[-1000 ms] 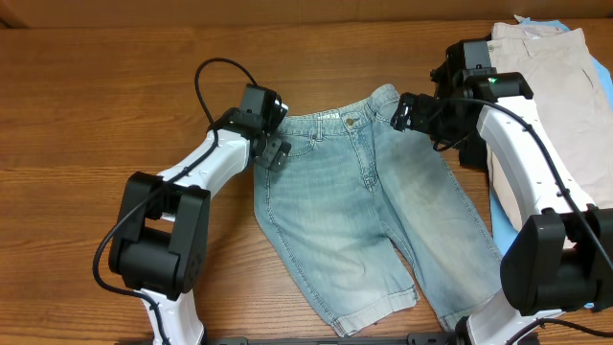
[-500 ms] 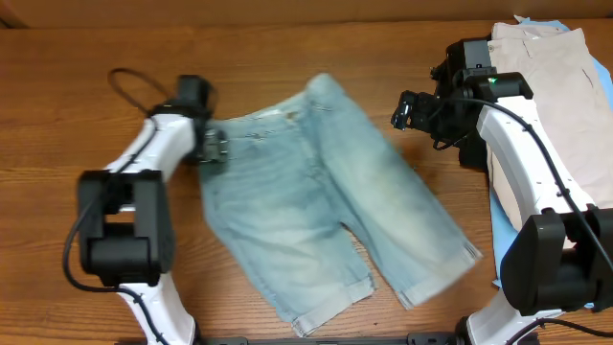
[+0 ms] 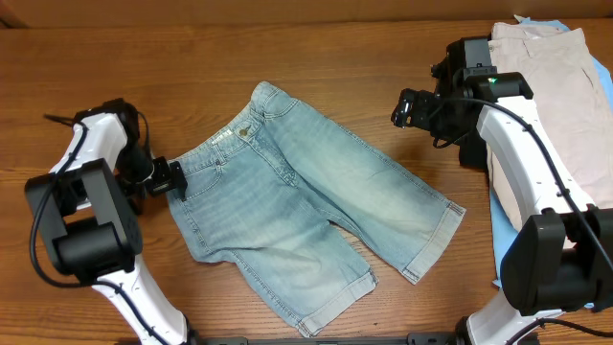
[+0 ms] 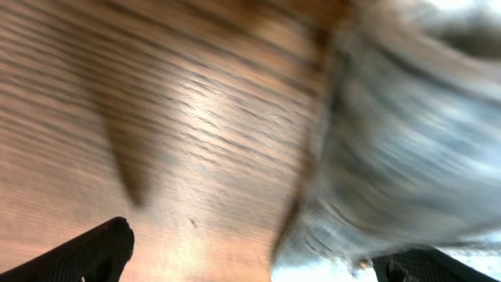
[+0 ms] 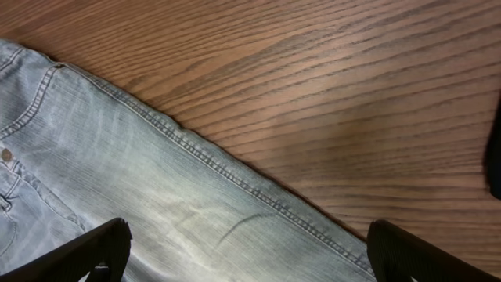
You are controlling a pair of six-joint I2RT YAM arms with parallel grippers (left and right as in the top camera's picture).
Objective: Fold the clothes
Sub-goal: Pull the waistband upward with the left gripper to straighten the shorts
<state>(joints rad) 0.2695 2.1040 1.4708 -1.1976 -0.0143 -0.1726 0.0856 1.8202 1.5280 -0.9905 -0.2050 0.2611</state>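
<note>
Now the denim shorts [image 3: 306, 220] lie flat mid-table, dragged left and slewed round since a second ago. The left gripper [image 3: 165, 179] sits at the waistband, fingers spread, seemingly released; the right gripper [image 3: 407, 107] hovers open, clear of the cloth. No fold yet.

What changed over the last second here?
The left gripper swung left, dragging the denim shorts with it and turning them so the waistband faces upper left. The right gripper stayed put, open. The beige garment stack is unchanged.
</note>
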